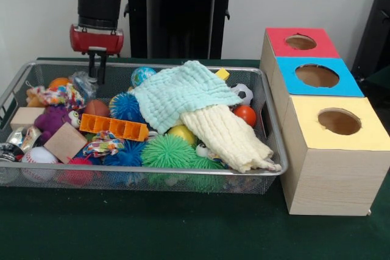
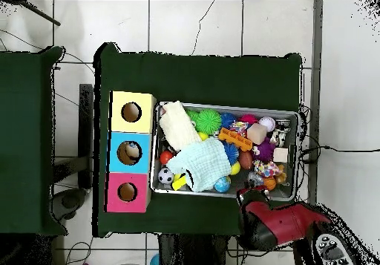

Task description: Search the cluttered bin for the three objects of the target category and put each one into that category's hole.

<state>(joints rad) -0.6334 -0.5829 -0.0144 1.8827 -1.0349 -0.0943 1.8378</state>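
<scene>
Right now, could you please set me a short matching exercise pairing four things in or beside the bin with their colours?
Things:
1. folded cloth on top of the pile
2. long plastic block with square cells
3. middle box top around the hole
4. plush toy at the bin's end below the arm

Colours:
A. purple
B. blue
C. mint green
D. orange

Pairs: 1-C, 2-D, 3-B, 4-A
</scene>
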